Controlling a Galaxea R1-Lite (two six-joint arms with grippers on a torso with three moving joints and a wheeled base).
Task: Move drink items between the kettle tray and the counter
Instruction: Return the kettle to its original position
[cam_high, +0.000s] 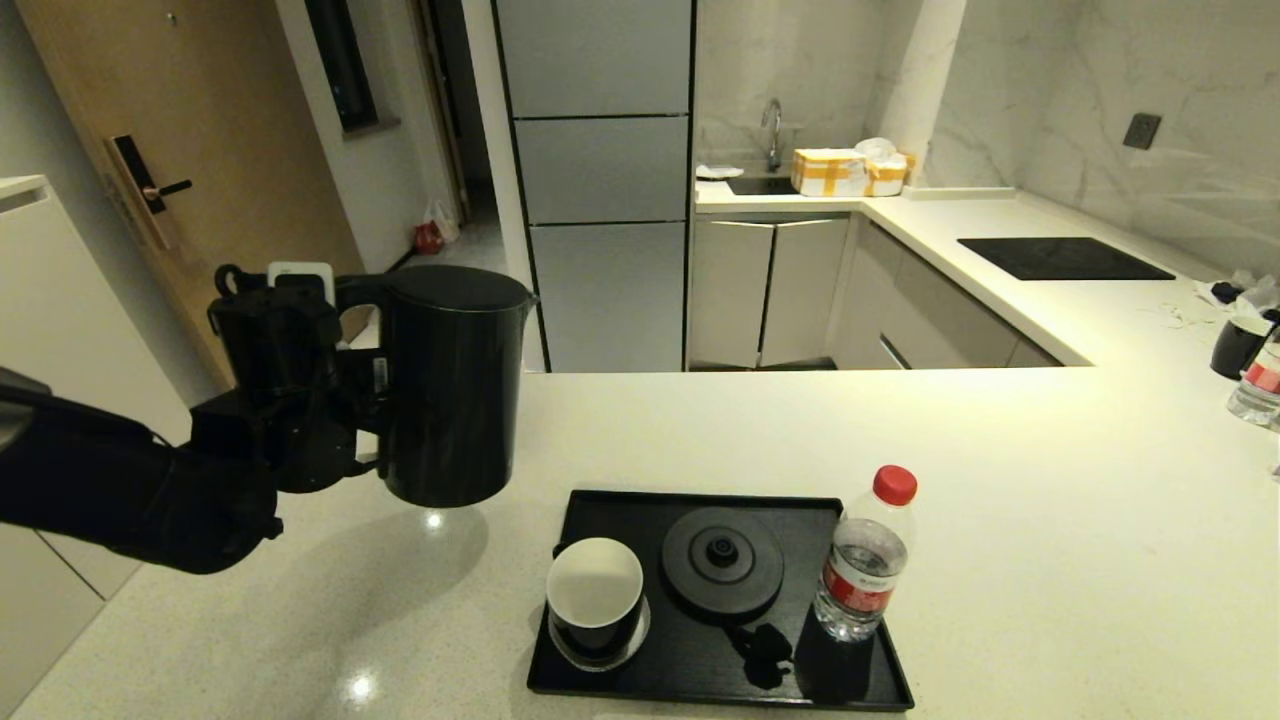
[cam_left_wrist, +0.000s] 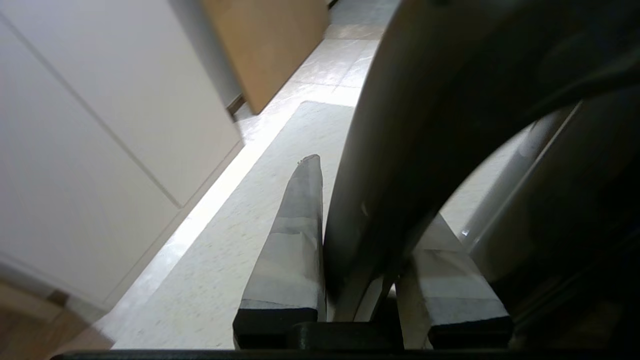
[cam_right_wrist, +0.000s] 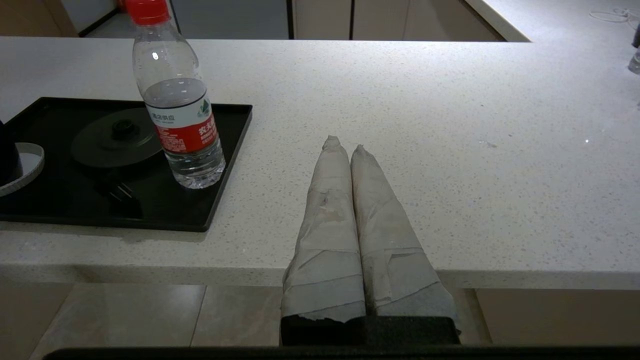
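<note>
The black kettle (cam_high: 452, 385) hangs upright in the air over the left part of the counter (cam_high: 1000, 500), left of the kettle tray (cam_high: 870, 690). My left gripper (cam_high: 348, 385) is shut on its loop handle (cam_left_wrist: 400, 150), which fills the space between the fingers (cam_left_wrist: 295, 240). The round base disc (cam_high: 722, 560) on the tray is bare. The red-capped bottle (cam_high: 865, 570) stands on the tray's right side, also visible as the bottle (cam_right_wrist: 177, 115) in the right wrist view. My right gripper (cam_right_wrist: 345, 145) is shut and empty at the counter's front edge, right of the tray (cam_right_wrist: 220, 175).
A black cup with white inside (cam_high: 595, 595) sits on a saucer at the tray's left. Another black cup (cam_high: 1238, 345) and bottle (cam_high: 1258, 385) stand at the far right. The black hob panel (cam_high: 1065, 258) lies behind them, and boxes (cam_high: 850, 172) sit by the sink.
</note>
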